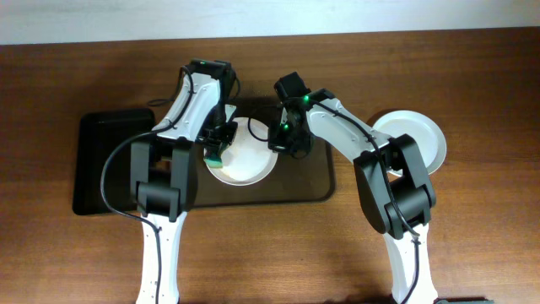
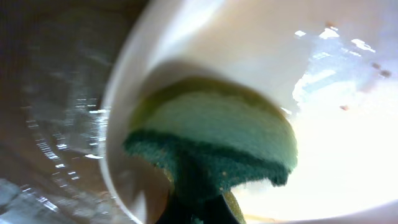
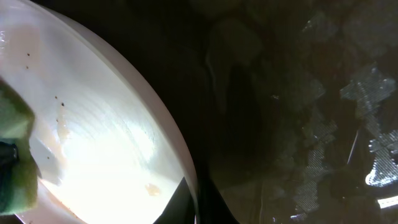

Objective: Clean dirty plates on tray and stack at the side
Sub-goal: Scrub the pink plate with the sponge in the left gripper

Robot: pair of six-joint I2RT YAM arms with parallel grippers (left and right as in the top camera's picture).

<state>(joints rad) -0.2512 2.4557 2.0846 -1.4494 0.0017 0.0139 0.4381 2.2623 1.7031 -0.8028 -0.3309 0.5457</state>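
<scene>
A white plate (image 1: 246, 165) with small brown specks lies on the brown tray (image 1: 325, 191). My left gripper (image 1: 215, 150) is shut on a green sponge (image 2: 217, 134) that presses on the plate's left inner side (image 2: 348, 124). My right gripper (image 1: 283, 142) is shut on the plate's right rim (image 3: 186, 180); a finger sits on each side of the rim. The right wrist view shows the plate's face (image 3: 93, 137) with brown spots and the sponge (image 3: 12, 155) at the left edge. Another white plate (image 1: 418, 139) sits on the table right of the tray.
A smaller black tray (image 1: 101, 160) lies left of the brown tray, beside the left arm. The wooden table (image 1: 489, 236) extends around both trays. The brown tray's floor shows in the right wrist view (image 3: 298, 124) and the left wrist view (image 2: 56, 124).
</scene>
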